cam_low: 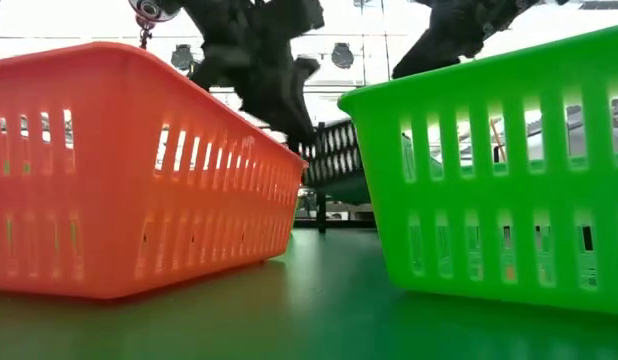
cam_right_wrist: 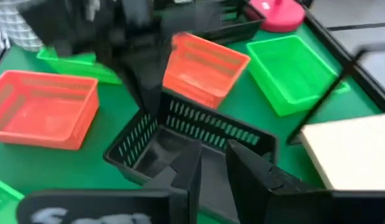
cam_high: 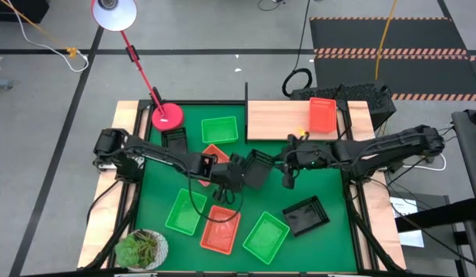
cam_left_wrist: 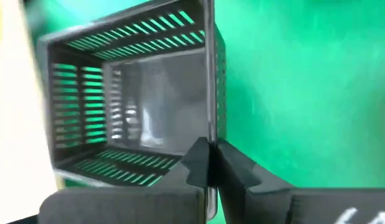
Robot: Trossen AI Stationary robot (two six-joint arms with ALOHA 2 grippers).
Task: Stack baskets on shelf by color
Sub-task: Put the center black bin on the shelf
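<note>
Two arms are meeting over the middle of the green tabletop (cam_high: 323, 185), each reaching inward from its own side with elbows low and forearms stretched nearly level. Between them a black basket (cam_high: 257, 168) is hanging tilted above the mat. The left gripper (cam_left_wrist: 209, 163) is pinching one wall of that basket, its jaws clamped on the rim, while the right gripper (cam_right_wrist: 212, 163) is approaching the opposite wall with its jaws part open.

On the wooden shelf (cam_high: 273, 119) at the far right, one orange-red basket (cam_high: 322, 114) is resting near the right end. Three green baskets (cam_high: 219, 129) are lying scattered on the mat, one far and two near. A second black basket (cam_high: 306, 215) is sitting near right, a third (cam_high: 175, 139) far left beside the red lamp base (cam_high: 167, 116). Two more orange-red baskets (cam_high: 220, 228) are lying left of centre.
</note>
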